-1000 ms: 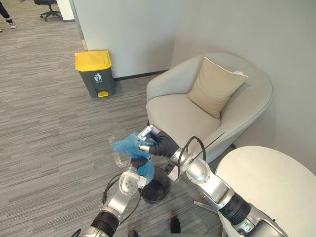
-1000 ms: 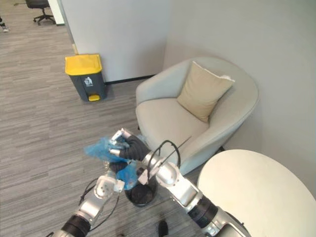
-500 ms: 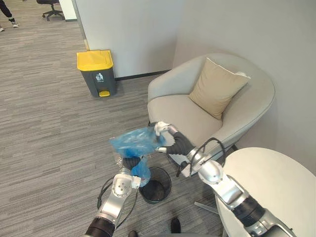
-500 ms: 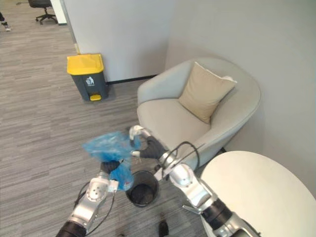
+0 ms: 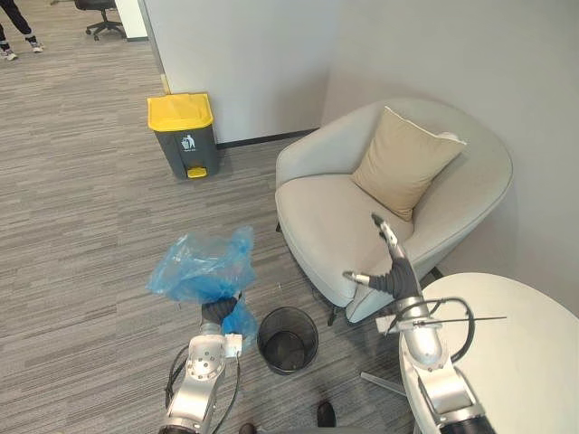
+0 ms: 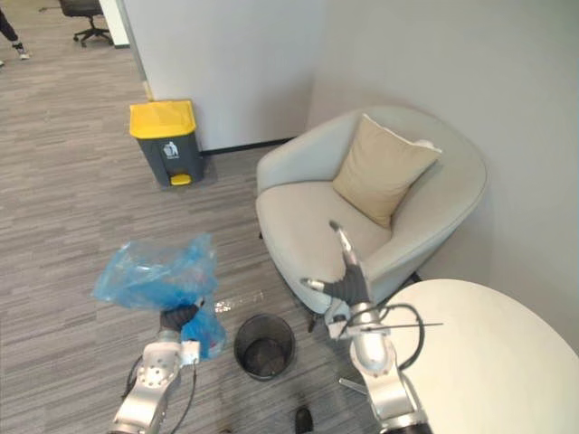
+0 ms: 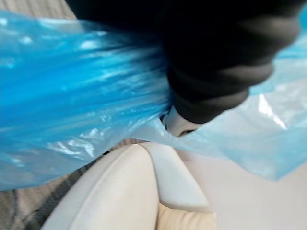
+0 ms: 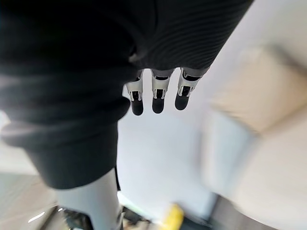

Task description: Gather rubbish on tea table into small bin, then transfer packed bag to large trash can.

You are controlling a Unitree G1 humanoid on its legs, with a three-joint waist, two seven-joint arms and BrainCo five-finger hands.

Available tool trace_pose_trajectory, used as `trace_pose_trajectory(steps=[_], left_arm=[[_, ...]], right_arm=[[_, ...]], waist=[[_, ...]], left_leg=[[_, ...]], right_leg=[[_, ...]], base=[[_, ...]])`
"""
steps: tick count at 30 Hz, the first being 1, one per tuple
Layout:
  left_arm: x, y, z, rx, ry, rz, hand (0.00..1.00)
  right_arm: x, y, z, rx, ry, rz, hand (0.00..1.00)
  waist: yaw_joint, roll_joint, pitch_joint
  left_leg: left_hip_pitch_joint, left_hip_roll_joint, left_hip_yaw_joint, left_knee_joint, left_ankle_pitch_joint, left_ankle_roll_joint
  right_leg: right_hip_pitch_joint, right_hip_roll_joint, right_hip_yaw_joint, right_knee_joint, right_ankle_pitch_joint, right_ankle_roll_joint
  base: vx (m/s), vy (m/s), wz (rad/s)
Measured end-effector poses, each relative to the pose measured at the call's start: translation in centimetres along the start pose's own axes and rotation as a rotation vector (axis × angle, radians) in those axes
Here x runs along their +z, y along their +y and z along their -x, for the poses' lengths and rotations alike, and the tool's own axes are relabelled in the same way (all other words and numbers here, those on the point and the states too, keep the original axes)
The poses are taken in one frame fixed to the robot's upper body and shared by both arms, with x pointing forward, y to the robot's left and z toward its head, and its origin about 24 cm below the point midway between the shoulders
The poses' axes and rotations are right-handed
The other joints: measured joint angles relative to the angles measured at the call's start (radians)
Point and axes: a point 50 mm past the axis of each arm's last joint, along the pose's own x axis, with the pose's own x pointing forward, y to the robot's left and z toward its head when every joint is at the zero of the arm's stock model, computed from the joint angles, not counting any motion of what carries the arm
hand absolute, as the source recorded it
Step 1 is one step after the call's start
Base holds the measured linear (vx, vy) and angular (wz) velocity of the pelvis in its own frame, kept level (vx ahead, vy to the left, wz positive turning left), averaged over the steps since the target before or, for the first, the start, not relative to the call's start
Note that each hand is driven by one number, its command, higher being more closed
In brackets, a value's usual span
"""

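Observation:
A blue plastic rubbish bag (image 5: pixel 201 267) hangs in the air left of the small black bin (image 5: pixel 288 338), which stands on the floor. My left hand (image 5: pixel 220 313) is shut on the bag's bunched neck from below; the bag (image 7: pixel 72 105) spreads around that hand's cover in the left wrist view. My right hand (image 5: pixel 387 262) is raised in front of the armchair with straight fingers (image 8: pixel 154 98), open and holding nothing. The large grey trash can with a yellow lid (image 5: pixel 184 133) stands by the wall at the far left.
A beige armchair (image 5: pixel 344 226) with a tan cushion (image 5: pixel 405 161) stands behind the small bin. The round white tea table (image 5: pixel 516 362) sits at the lower right. A person's legs (image 5: pixel 14 27) and an office chair (image 5: pixel 98 14) show far back left on the carpet.
My right hand has let go of the blue bag, opened, and swung right towards the armchair. The left hand has carried the bag leftwards, clear of the small bin.

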Motion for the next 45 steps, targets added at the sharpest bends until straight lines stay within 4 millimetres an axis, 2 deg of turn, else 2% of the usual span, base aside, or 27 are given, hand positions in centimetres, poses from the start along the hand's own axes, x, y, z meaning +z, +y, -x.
trace_pose_trajectory(steps=[1,3,7,10,13,16,22,29,31,34,35,36,37,38,39,40,41,42,43,44,45], left_arm=[[-0.5,0.3,0.0,0.006,0.022,0.001,1.00],[-2.6,1.4,0.1,0.036,0.116,0.000,1.00],[-6.1,2.3,1.3,0.078,0.274,0.009,1.00],[-8.0,2.0,2.2,0.074,0.362,0.024,1.00],[-10.3,2.3,3.5,0.085,0.477,0.026,1.00],[-12.1,2.8,4.7,0.102,0.574,0.040,1.00],[-14.4,2.8,6.9,0.105,0.706,0.073,1.00],[-15.4,2.3,8.0,0.114,0.777,0.097,1.00],[-15.4,2.3,8.0,0.114,0.778,0.104,1.00],[-15.0,1.9,7.3,0.101,0.760,0.119,1.00],[-14.6,1.8,6.7,0.098,0.740,0.125,1.00],[-14.4,1.7,6.2,0.099,0.728,0.128,1.00],[-13.8,1.3,5.4,0.102,0.703,0.153,1.00],[-13.5,1.0,5.1,0.109,0.690,0.174,1.00],[-12.8,1.0,4.5,0.116,0.649,0.190,1.00],[-12.8,1.0,4.5,0.117,0.645,0.190,1.00],[-12.6,1.1,4.4,0.120,0.633,0.191,1.00],[-12.5,1.4,4.4,0.126,0.626,0.189,1.00],[-12.4,1.4,4.3,0.126,0.620,0.191,1.00],[-12.3,1.3,4.3,0.124,0.617,0.194,1.00],[-12.4,0.8,4.4,0.118,0.624,0.205,1.00]], right_arm=[[-1.0,0.0,0.2,-0.002,0.050,-0.029,0.00],[-4.5,0.4,1.4,0.002,0.229,-0.096,0.00],[-8.9,1.2,3.8,0.046,0.466,-0.097,0.00],[-11.1,1.3,5.4,0.054,0.588,-0.091,0.00],[-13.6,1.4,7.9,0.046,0.757,-0.096,0.00],[-14.9,1.6,9.1,0.037,0.853,-0.110,0.00],[-15.8,1.6,10.4,-0.001,0.935,-0.151,0.00],[-16.2,1.4,10.4,-0.034,0.972,-0.159,0.00],[-16.2,1.4,10.3,-0.043,0.974,-0.164,0.00],[-15.8,1.6,9.1,-0.050,0.941,-0.170,0.00],[-15.2,2.1,8.0,-0.048,0.904,-0.183,0.00],[-15.1,2.3,7.9,-0.051,0.897,-0.188,0.00],[-14.6,2.2,7.0,-0.062,0.864,-0.189,0.00],[-14.5,2.3,6.7,-0.063,0.856,-0.191,0.00],[-14.3,2.8,6.5,-0.059,0.851,-0.200,0.00],[-14.3,2.9,6.5,-0.059,0.853,-0.202,0.00],[-14.2,3.3,6.6,-0.056,0.854,-0.210,0.00],[-14.0,3.7,6.4,-0.047,0.849,-0.215,0.00],[-14.0,3.8,6.4,-0.041,0.847,-0.213,0.00],[-14.0,3.8,6.3,-0.041,0.846,-0.213,0.00],[-13.6,3.7,5.5,-0.044,0.821,-0.210,0.00]], waist=[[0.000,0.002,0.001],[0.000,0.006,0.002],[0.006,0.018,0.000],[0.012,0.025,-0.002],[0.017,0.028,-0.003],[0.022,0.028,-0.003],[0.024,0.030,-0.003],[0.028,0.034,0.000],[0.028,0.035,0.002],[0.033,0.031,0.038],[0.039,0.025,0.055],[0.038,0.023,0.058],[0.050,0.040,0.068],[0.052,0.045,0.075],[0.055,0.046,0.084],[0.056,0.050,0.087],[0.057,0.039,0.085],[0.070,0.016,0.080],[0.080,0.003,0.073],[0.084,0.003,0.073],[0.090,0.007,0.076]], left_leg=[[0.000,0.000,-0.003,0.003,-0.001,0.000],[0.002,0.000,-0.012,0.009,-0.002,-0.002],[0.002,0.001,-0.021,0.010,-0.002,-0.002],[0.004,0.001,-0.028,0.010,-0.002,-0.002],[0.019,0.001,-0.047,0.008,-0.003,-0.003],[0.020,0.001,-0.047,0.008,-0.003,-0.004],[0.046,0.000,-0.046,0.000,-0.004,-0.005],[0.057,0.000,-0.018,-0.008,-0.008,-0.004],[0.057,0.000,-0.009,-0.007,-0.009,-0.003],[0.052,0.004,0.029,0.033,-0.028,0.001],[0.002,0.005,0.050,0.109,-0.060,0.009],[-0.023,0.006,0.055,0.145,-0.071,0.015],[-0.077,0.041,0.076,0.188,-0.081,0.028],[-0.086,0.046,0.078,0.197,-0.082,0.031],[-0.097,0.052,0.070,0.225,-0.082,0.031],[-0.096,0.049,0.062,0.231,-0.082,0.031],[-0.097,0.044,0.049,0.248,-0.082,0.031],[-0.120,0.033,0.037,0.281,-0.081,0.031],[-0.153,0.033,0.033,0.314,-0.081,0.031],[-0.170,0.036,0.030,0.330,-0.081,0.030],[-0.196,0.049,0.023,0.347,-0.070,0.014]], right_leg=[[0.003,-0.001,-0.003,0.000,0.000,-0.001],[0.013,-0.001,-0.011,-0.003,-0.004,-0.005],[0.016,-0.001,-0.019,-0.011,-0.005,-0.006],[0.030,-0.003,-0.032,-0.019,-0.005,-0.005],[0.051,-0.003,-0.047,-0.026,-0.006,-0.005],[0.052,-0.004,-0.049,-0.027,-0.007,-0.005],[0.073,-0.004,-0.047,-0.023,-0.020,-0.003],[0.068,-0.002,-0.021,-0.012,-0.022,0.000],[0.061,-0.001,-0.009,-0.003,-0.022,0.000],[0.035,-0.001,0.019,0.041,-0.022,0.001],[-0.007,-0.007,0.028,0.079,-0.017,0.010],[-0.028,-0.011,0.027,0.096,-0.008,0.022],[-0.064,-0.002,0.024,0.121,0.004,0.048],[-0.085,0.000,0.017,0.176,-0.020,0.043],[-0.143,-0.018,-0.014,0.521,-0.181,-0.007],[-0.141,-0.026,-0.015,0.574,-0.206,-0.005],[-0.122,-0.044,-0.013,0.665,-0.246,0.011],[-0.072,-0.068,0.001,0.708,-0.287,0.030],[-0.034,-0.072,0.013,0.675,-0.330,0.032],[-0.018,-0.070,0.012,0.638,-0.346,0.027],[0.023,-0.053,-0.003,0.517,-0.374,0.019]], base=[[-0.02,-0.022,0.11],[-0.02,-0.021,0.12],[-0.03,-0.026,0.07],[0.00,-0.018,0.09],[0.00,-0.019,0.16],[-0.01,-0.006,0.02],[0.00,0.000,0.00],[-0.01,-0.002,-0.10],[-0.01,0.002,-0.22],[-0.05,0.005,-0.34],[-0.10,0.009,-0.36],[-0.16,0.009,-0.36],[-0.13,0.017,-0.18],[-0.16,0.028,-0.05],[-0.10,0.019,0.14],[-0.05,-0.004,0.29],[-0.01,-0.062,0.36],[-0.08,-0.159,0.37],[-0.13,-0.182,0.27],[-0.20,-0.209,0.15],[-0.22,-0.162,-0.03]])
